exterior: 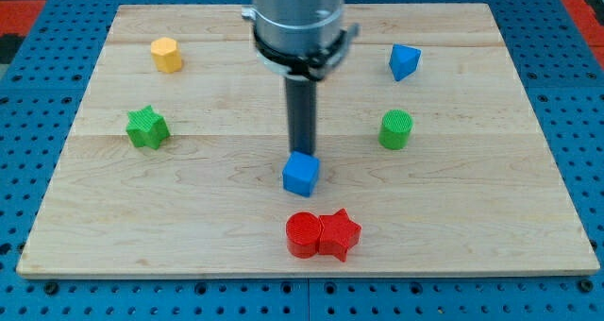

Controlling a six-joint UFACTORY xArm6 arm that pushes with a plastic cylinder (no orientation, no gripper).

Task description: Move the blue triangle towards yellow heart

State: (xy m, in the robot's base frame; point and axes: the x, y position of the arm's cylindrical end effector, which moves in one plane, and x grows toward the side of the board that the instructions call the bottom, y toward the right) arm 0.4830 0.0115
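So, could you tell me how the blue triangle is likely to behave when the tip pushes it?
The blue triangle looks like a small rigid block, so it will probably slide on the smooth wooden board rather than roll. Its angled sides may make it rotate under an off-centre push. My tip is far from it, at the blue cube.

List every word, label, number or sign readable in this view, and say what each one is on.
None: no readable text anywhere.
The wooden board is bare.
The blocks are plain: blue triangle, yellow block, green star, green cylinder, blue cube, red cylinder, red star.
My tip, just behind the blue cube, is unmarked.
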